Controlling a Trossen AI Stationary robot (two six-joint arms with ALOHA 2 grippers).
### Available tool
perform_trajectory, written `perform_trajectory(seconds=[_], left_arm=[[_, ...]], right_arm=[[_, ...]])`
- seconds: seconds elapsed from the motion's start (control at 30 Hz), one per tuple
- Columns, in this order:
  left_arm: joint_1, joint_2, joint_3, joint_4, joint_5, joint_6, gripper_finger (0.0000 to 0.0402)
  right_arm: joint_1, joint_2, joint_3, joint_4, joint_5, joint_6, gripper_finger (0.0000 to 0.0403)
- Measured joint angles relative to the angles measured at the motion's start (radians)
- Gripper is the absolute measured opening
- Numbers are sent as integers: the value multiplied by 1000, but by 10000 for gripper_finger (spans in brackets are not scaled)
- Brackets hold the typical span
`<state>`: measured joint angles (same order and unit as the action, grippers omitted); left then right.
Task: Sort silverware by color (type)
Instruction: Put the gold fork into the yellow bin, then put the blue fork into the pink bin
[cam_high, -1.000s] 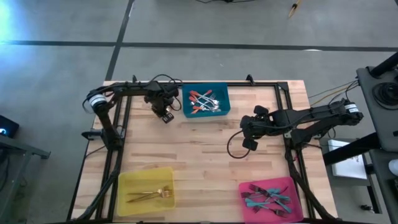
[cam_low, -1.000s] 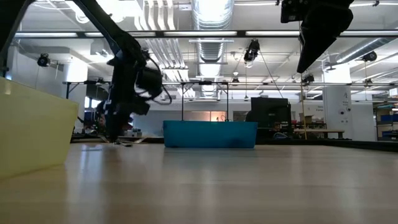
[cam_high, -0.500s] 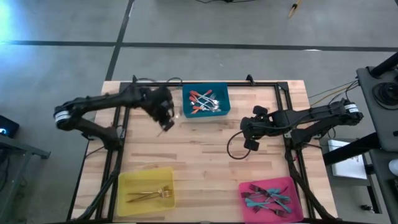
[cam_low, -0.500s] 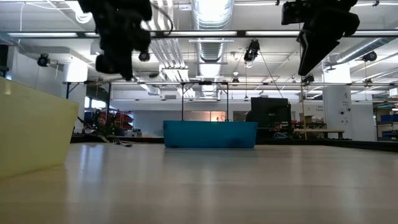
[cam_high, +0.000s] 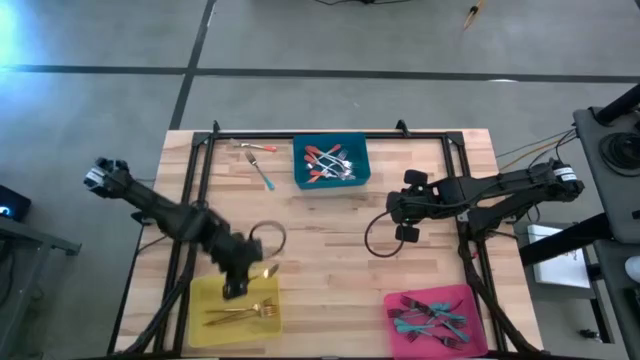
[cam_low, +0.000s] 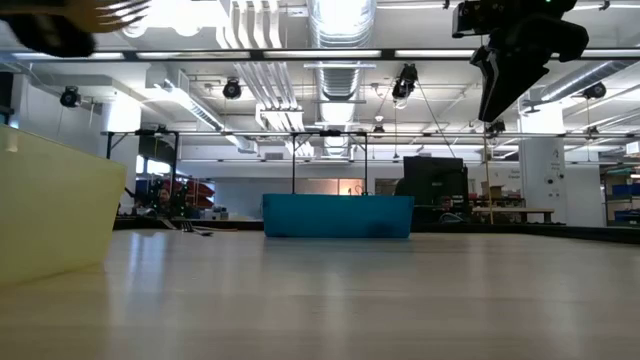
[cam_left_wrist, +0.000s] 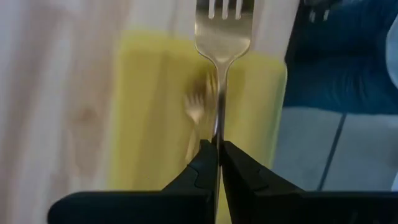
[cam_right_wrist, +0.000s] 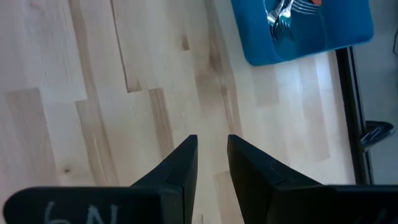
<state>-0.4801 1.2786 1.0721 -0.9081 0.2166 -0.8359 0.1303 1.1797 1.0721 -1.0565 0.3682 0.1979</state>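
My left gripper (cam_high: 248, 274) hovers over the far edge of the yellow bin (cam_high: 205, 300), shut on a gold fork (cam_left_wrist: 223, 37). More gold forks (cam_high: 240, 315) lie in that bin. The blue bin (cam_high: 358, 150) at the far edge holds red-orange-handled forks (cam_high: 325, 160). The pink bin (cam_high: 475, 300) at the near right holds teal-handled forks (cam_high: 430, 320). A red-orange fork (cam_high: 257, 148) and a teal fork (cam_high: 263, 172) lie on the table left of the blue bin. My right gripper (cam_high: 401, 222) waits open above the table's right middle. My left gripper pinches the gold fork's handle (cam_left_wrist: 218, 134) between its two fingers (cam_left_wrist: 202, 163). The fork runs on straight out past the fingertips, with its tined head (cam_left_wrist: 224, 25) foremost. It is lifted clear, above the yellow bin (cam_left_wrist: 149, 112).
A dark metal frame (cam_high: 330, 135) runs along the table's far edge and down both sides. Bare wooden tabletop (cam_high: 320, 240) lies between the three bins. In the low view the yellow bin's wall (cam_low: 50, 210) stands close at the left and the blue bin (cam_low: 338, 215) farther off.
My left gripper has risen from the table beside the blue bin and swung toward the near edge, ending over the yellow bin with the gold fork in its shut fingers.
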Motion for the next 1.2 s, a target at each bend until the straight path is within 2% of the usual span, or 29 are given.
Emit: perform_trajectory(seconds=[0.1, 0.2, 0.43, 0.77, 0.97, 1.07, 1.2], left_arm=[[-88, 41, 0, 3, 0, -105, 0], [-132, 92, 0, 7, 5, -171, 0], [-129, 188, 8, -1, 125, -211, 10], [-126, 217, 47, 1, 113, -221, 69], [-85, 215, 85, -33, -57, -177, 96], [-36, 215, 130, -124, -204, -113, 103], [57, 215, 214, -363, -451, -36, 106]], right_arm=[[0, 0, 0, 0, 0, -33, 79], [0, 0, 0, 1, 0, -42, 79], [0, 0, 0, 4, 0, -17, 79], [0, 0, 0, 23, -1, -15, 79], [0, 0, 0, 44, -1, -15, 79], [0, 0, 0, 82, -1, -16, 79], [0, 0, 0, 117, -1, -42, 79]])
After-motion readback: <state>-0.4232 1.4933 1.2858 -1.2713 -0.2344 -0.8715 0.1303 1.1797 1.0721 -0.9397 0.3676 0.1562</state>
